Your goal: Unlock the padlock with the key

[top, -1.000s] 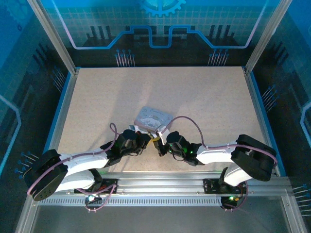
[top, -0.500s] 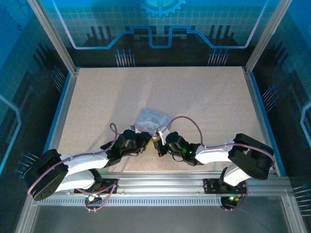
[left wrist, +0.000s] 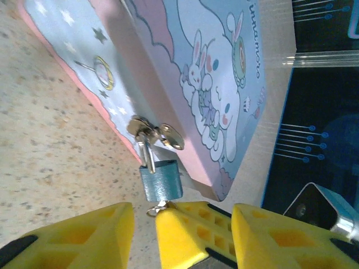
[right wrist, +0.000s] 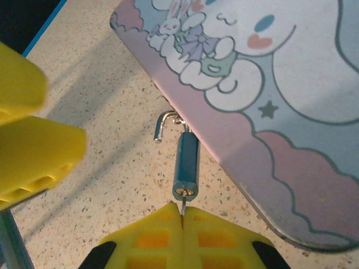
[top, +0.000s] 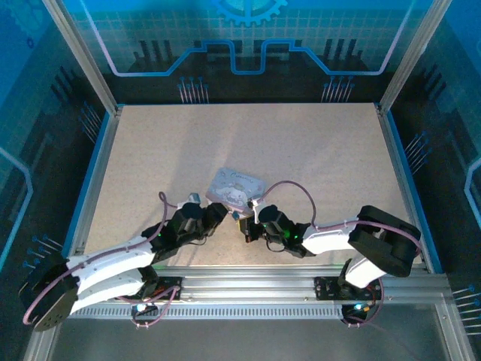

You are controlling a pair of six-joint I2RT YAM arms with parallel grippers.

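Note:
The small blue padlock (right wrist: 185, 162) hangs from the hasp on the near edge of the lavender tin (right wrist: 291, 112). One end of its silvery shackle (right wrist: 161, 126) stands free of the body. The thin key (right wrist: 183, 205) sits in the keyhole at the padlock's bottom, and my right gripper (right wrist: 183, 217) is shut on it. In the left wrist view the padlock (left wrist: 161, 180) lies just beyond my left gripper (left wrist: 179, 238), which is open, with the right gripper's fingers (left wrist: 190, 232) between its pads. From above, both grippers meet at the padlock (top: 239, 215).
The cartoon-printed tin (top: 237, 185) lies flat on the speckled table (top: 316, 150), just beyond both grippers. A purple cable loops over the right arm (top: 297, 189). A blue frame rail (top: 94, 169) borders the table.
My left gripper has opened and moved slightly left, still close to the padlock. The right gripper has barely moved, staying on the key.

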